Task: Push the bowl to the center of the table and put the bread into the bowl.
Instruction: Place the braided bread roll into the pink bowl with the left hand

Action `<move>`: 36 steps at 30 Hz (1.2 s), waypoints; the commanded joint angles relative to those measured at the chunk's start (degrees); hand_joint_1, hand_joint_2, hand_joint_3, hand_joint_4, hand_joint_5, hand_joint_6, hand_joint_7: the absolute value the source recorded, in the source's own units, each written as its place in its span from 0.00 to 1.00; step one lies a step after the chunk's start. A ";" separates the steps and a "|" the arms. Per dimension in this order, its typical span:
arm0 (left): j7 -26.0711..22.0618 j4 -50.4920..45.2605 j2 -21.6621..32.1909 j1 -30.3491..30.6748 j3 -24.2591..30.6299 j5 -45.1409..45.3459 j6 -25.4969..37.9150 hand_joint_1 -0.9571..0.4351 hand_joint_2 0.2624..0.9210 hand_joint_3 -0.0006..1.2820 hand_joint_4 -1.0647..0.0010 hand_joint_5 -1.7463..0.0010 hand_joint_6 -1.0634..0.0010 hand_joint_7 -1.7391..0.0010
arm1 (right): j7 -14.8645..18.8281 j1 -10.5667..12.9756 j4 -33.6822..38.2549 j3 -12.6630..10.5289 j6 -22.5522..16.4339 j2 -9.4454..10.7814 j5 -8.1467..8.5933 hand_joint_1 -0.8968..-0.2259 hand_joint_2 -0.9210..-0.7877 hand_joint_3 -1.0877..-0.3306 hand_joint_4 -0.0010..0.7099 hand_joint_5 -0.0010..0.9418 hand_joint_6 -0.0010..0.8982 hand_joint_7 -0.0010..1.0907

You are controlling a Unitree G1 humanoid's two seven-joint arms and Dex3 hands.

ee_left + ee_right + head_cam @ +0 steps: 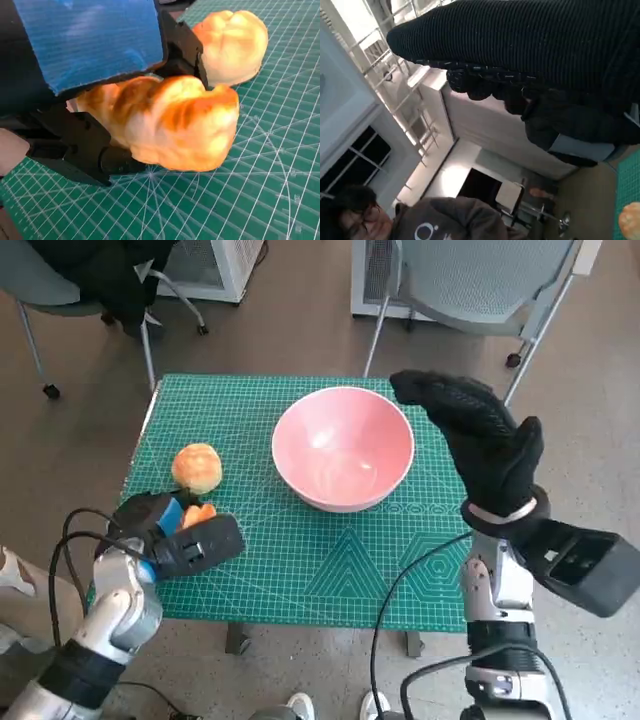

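The left hand (95, 90) grips one bread roll (170, 125), ready for carrying; a second roll (197, 468) lies just beyond it. The pink bowl (343, 448) sits mid-counter (300, 570), beside the raised right hand (480, 440), which holds nothing, fingers together.

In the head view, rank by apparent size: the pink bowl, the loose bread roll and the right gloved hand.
1. Pink bowl, largest.
2. Right hand, though it is raised nearer the camera, so enlarged.
3. Loose bread roll, smallest.
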 commanded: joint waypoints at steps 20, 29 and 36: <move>-8.15 -21.69 2.64 8.13 7.95 0.06 -0.18 0.69 0.70 0.33 0.37 0.22 0.35 0.42 | 0.34 0.71 1.28 0.09 0.47 0.49 -0.02 0.31 0.00 0.29 0.09 0.00 0.00 0.22; -10.85 -31.67 2.84 7.20 11.64 0.07 0.24 0.69 0.77 0.25 0.36 0.22 0.31 0.48 | 0.47 0.36 1.62 -0.12 0.64 0.33 0.24 0.31 0.00 0.29 0.09 0.00 0.00 0.22; -12.78 -37.51 2.26 2.39 13.11 1.06 1.03 0.69 0.78 0.22 0.32 0.26 0.30 0.46 | 0.45 -0.02 2.04 -0.13 0.58 0.37 0.13 0.31 0.00 0.30 0.09 0.00 0.00 0.22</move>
